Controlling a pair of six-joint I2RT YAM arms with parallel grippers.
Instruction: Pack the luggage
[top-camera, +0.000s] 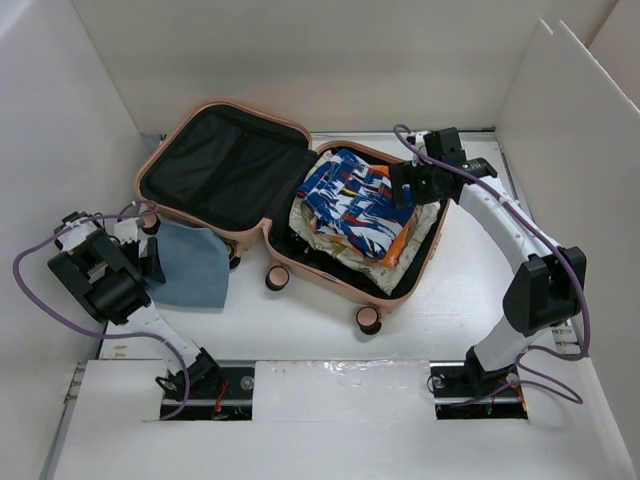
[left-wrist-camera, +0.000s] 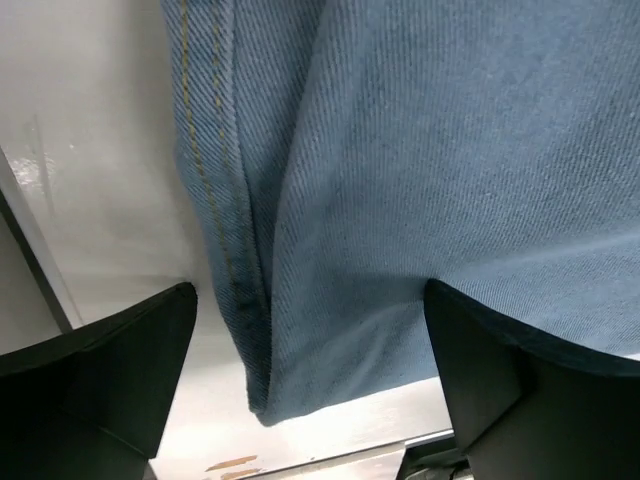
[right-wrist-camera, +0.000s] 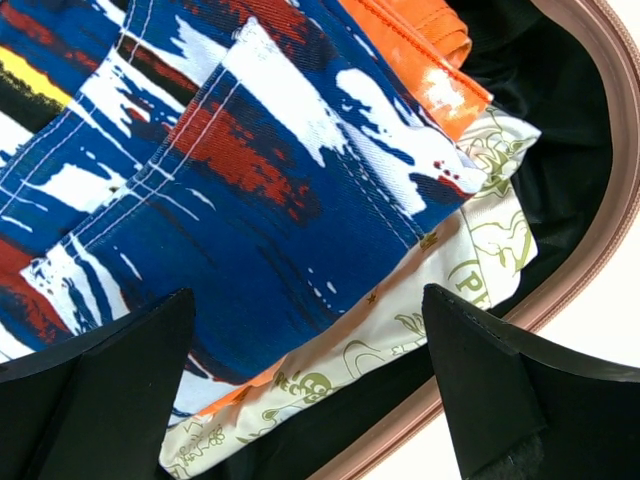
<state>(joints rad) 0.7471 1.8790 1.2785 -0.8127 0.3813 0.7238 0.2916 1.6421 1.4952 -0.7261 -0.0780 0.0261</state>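
The salmon-pink luggage (top-camera: 215, 108) lies open on the table, black lining showing. Its right half holds a stack of folded clothes: a blue, white and red patterned piece (top-camera: 350, 205) on top, an orange piece (right-wrist-camera: 420, 40) and a cream printed piece (right-wrist-camera: 480, 240) under it. A folded light blue denim garment (top-camera: 190, 262) lies on the table left of the luggage. My left gripper (left-wrist-camera: 310, 400) is open, its jaws wide on either side of the denim's left edge. My right gripper (right-wrist-camera: 310, 400) is open above the stack's far right side, over the luggage rim (right-wrist-camera: 570, 290).
White walls stand close on the left, back and right. The luggage wheels (top-camera: 368, 320) point toward the near side. Purple cables loop beside both arms. A metal rail (top-camera: 330, 372) runs along the table's near edge.
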